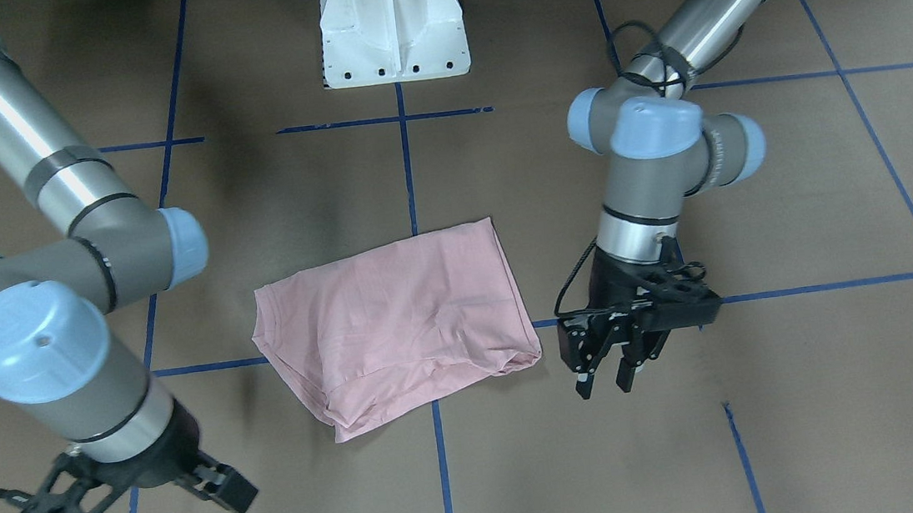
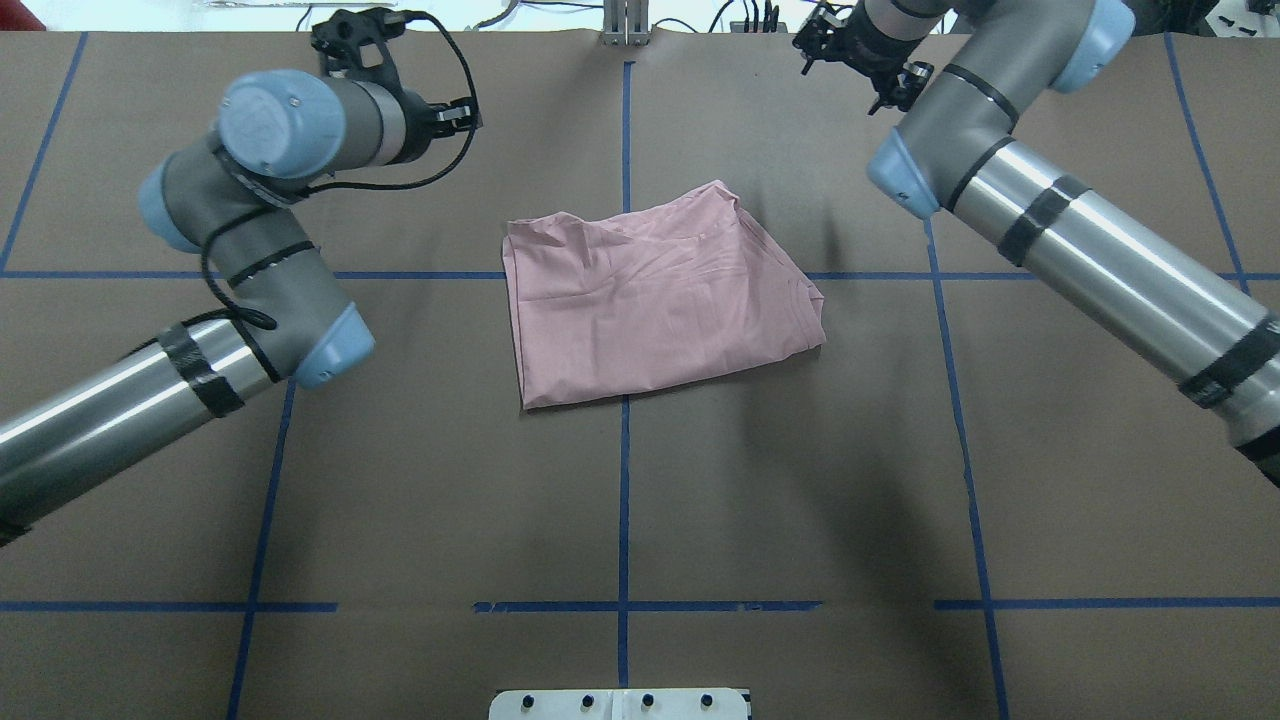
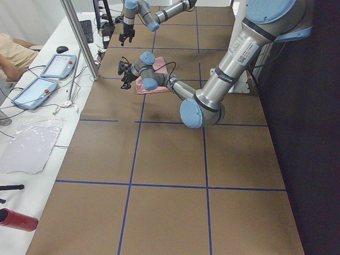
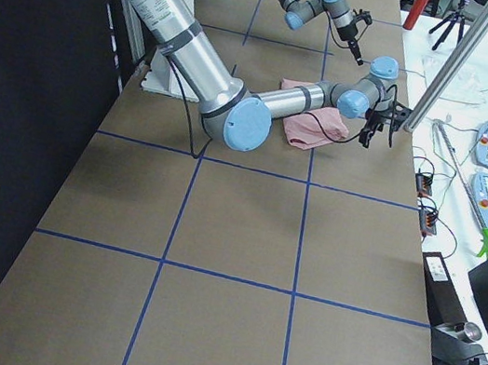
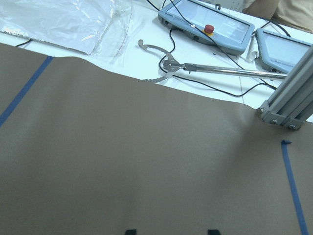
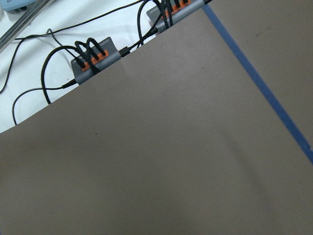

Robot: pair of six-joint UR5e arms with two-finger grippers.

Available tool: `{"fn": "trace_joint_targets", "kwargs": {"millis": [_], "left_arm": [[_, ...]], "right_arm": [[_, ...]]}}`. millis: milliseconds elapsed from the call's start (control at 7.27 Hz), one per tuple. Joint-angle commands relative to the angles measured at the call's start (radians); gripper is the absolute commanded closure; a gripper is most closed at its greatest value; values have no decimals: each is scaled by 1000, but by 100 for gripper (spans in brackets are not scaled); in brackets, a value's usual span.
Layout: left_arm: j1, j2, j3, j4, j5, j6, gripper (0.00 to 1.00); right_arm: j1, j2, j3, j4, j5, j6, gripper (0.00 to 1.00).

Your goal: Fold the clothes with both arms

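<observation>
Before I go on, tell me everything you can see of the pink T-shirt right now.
The T-shirt is pale pink, thin and soft-looking, folded into a rough four-sided stack with light creases across the top. No print or neck shows. Its layered edges bunch unevenly along the side away from the robot. It lies flat on the brown table, across the blue centre tape line. Only the table touches it: the left gripper and the right gripper are both clear of it.

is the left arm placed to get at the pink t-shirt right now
Probably yes: the left end effector hangs open beside the pink T-shirt, apart from it, and nothing lies between them in the front-facing view.
</observation>
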Motion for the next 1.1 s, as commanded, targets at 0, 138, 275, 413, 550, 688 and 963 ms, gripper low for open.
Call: {"fn": "trace_joint_targets", "kwargs": {"millis": [0, 138, 275, 413, 550, 688, 963], "left_arm": [[-207, 150, -109, 12, -417, 314, 40], [-328, 236, -133, 14, -553, 489, 40], [-422, 300, -155, 18, -594, 665, 18], [-521, 374, -179, 30, -623, 835, 0], [-569, 384, -190, 137, -634, 917, 0], [-590, 385, -256, 267, -637, 920, 0], [-637, 387, -433, 822, -640, 1146, 0]], "right_arm": [[156, -220, 99, -5, 149, -381, 0], [266, -297, 120, -15, 200, -582, 0], [377, -363, 125, -58, 275, -798, 0], [467, -448, 139, -89, 311, -1002, 0], [524, -480, 171, -160, 329, -1103, 0], [566, -494, 215, -257, 339, -1183, 0], [579, -497, 327, -447, 340, -1229, 0]]}}
